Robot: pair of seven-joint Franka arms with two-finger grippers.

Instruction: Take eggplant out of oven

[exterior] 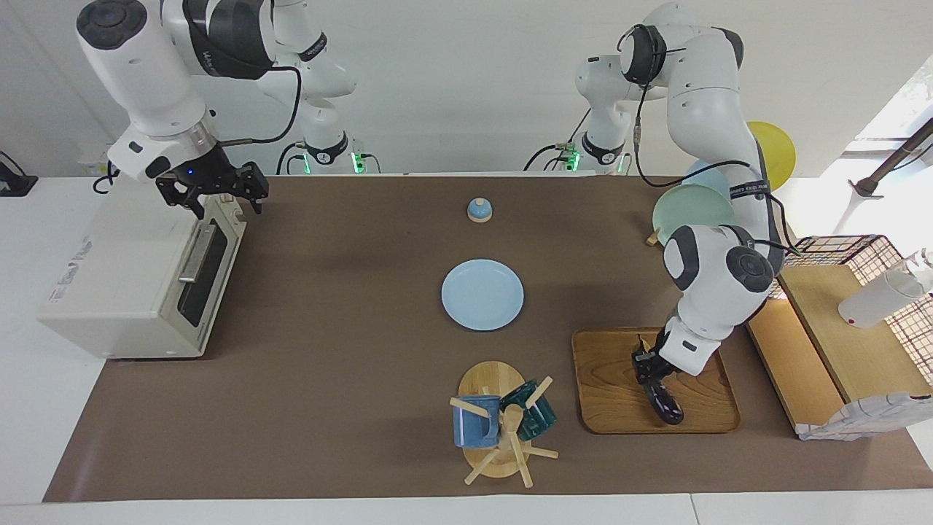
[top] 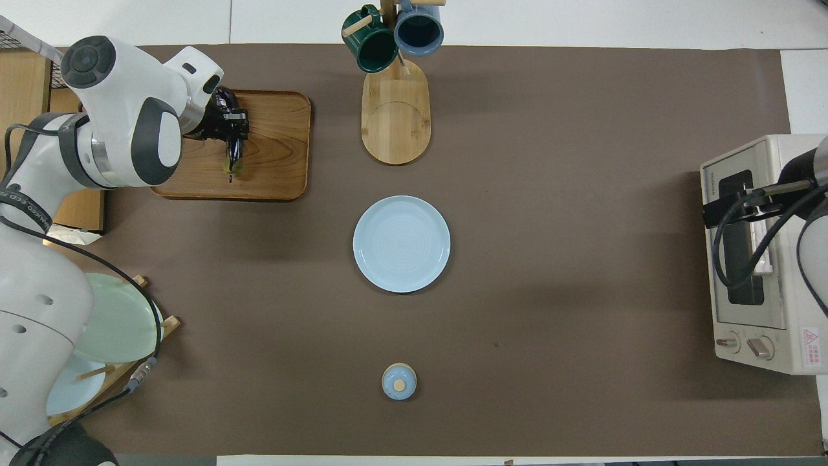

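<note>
Purple eggplant [exterior: 665, 403], one, on one wooden tray [exterior: 612, 386]; one oven [exterior: 138, 273].

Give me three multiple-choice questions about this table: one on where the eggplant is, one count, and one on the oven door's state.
1. Where is the eggplant? A in the oven; B on the wooden tray; C on the blue plate.
2. How many mugs hang on the mug tree? A one; B two; C four.
3. The oven's door is: A shut; B dropped open; C missing.
Answers: B, it lies on the tray; B, one blue, one green; A, the door stands flush.
</note>
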